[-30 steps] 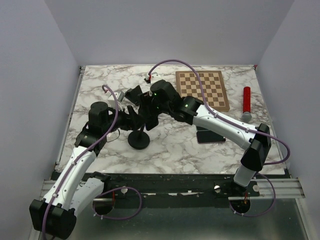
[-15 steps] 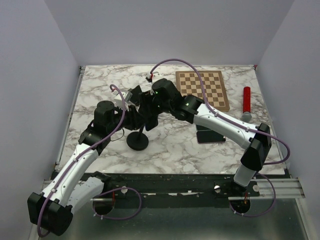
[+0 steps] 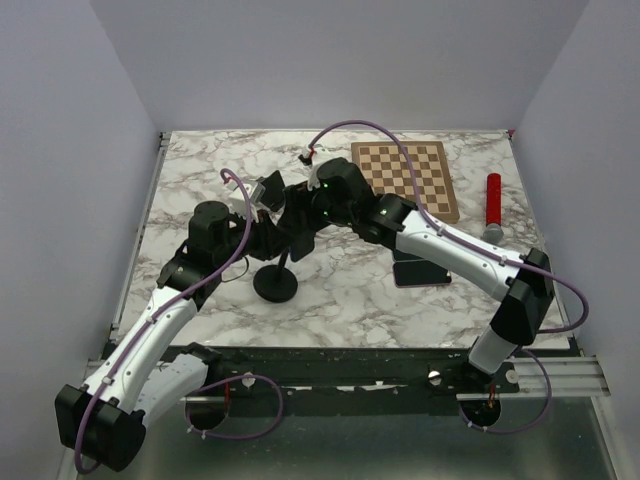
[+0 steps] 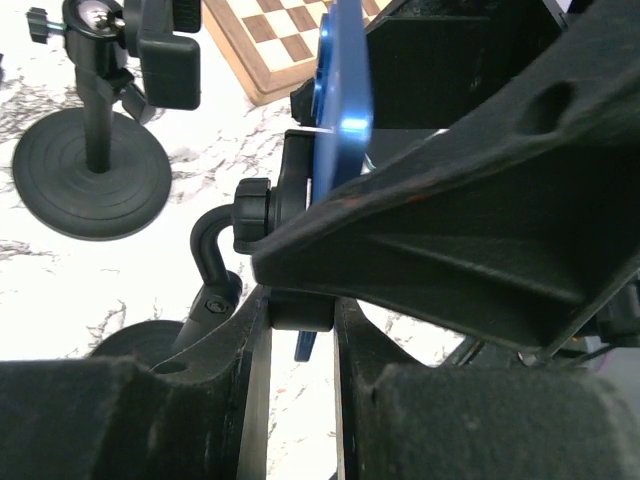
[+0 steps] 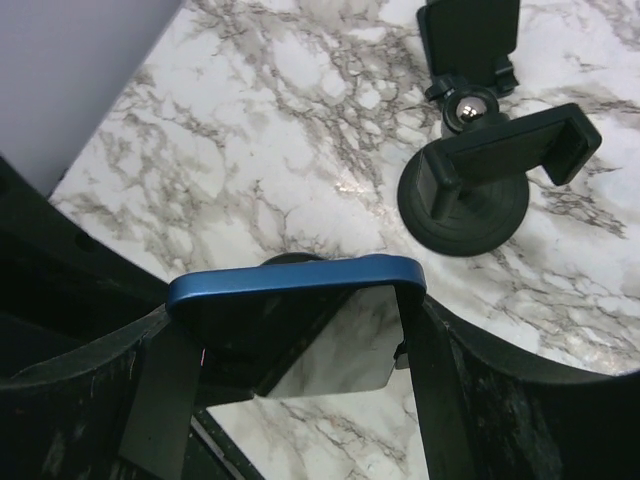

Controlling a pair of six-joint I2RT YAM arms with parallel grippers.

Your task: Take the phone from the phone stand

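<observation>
The blue phone [image 5: 295,284] stands on edge in the black phone stand [image 3: 275,284], which has a round base and a thin pole. My right gripper [image 5: 297,322] is shut on the phone, one finger on each long side. In the left wrist view the phone [image 4: 346,100] shows edge-on, backed by the stand's mount and bent neck [image 4: 208,250]. My left gripper [image 4: 300,322] is shut on a black block of the stand's clamp, just under the phone. From above, the left gripper [image 3: 270,228] and the right gripper [image 3: 300,222] meet over the stand, hiding the phone.
A second black stand [image 5: 465,205] with an empty clamp stands just beyond the grippers, also in the left wrist view [image 4: 90,170]. A chessboard [image 3: 405,178] lies at the back right, a red marker [image 3: 493,200] at the far right, and a dark flat device [image 3: 420,271] under the right arm.
My left gripper has moved right to the stand and closed on its clamp. The right gripper has kept its grip on the phone and shifted slightly right.
</observation>
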